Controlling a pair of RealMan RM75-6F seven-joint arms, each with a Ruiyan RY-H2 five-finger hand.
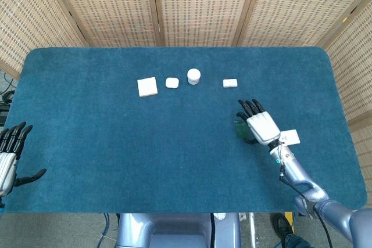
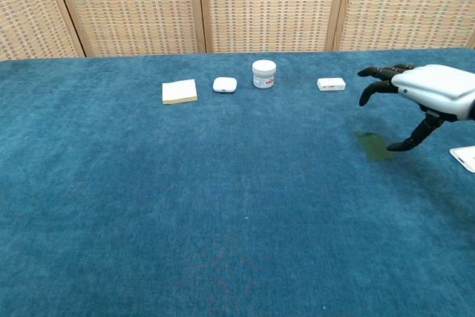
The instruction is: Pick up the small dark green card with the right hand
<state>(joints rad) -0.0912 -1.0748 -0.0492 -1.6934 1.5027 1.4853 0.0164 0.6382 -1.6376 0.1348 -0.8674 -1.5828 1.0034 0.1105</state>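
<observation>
Head view shows my left hand (image 1: 10,158) nearest, hanging off the near-left edge of the blue table (image 1: 116,143), fingers spread apart and thumb out to the side, holding nothing. It does not appear in the chest view.

Further in, on the right side, my right hand (image 1: 260,125) hovers over the cloth with the palm down, fingers fanned out and pointing away from me, thumb stretched apart from them. Nothing is between them. In the chest view the right hand (image 2: 415,98) is raised off the table, fingertips curved slightly downward, and the thumb reaches down toward the cloth.

The small dark green card (image 2: 375,145) lies flat on the table just under and beside my fingers. In the head view the small dark green card (image 1: 240,130) peeks out at the left edge of my hand, partly covered by it. Whether my thumb tip touches the card I cannot tell.

Just right of my wrist lies a white card (image 1: 291,137), partly hidden by my forearm; in the chest view only its corner shows at the right edge.

Far across the table a row runs left to right: a pale square pad (image 1: 147,87), a small white case (image 1: 171,82), a white jar (image 1: 193,76) standing upright, and a small white box (image 1: 230,83), each apart from its neighbours.
</observation>
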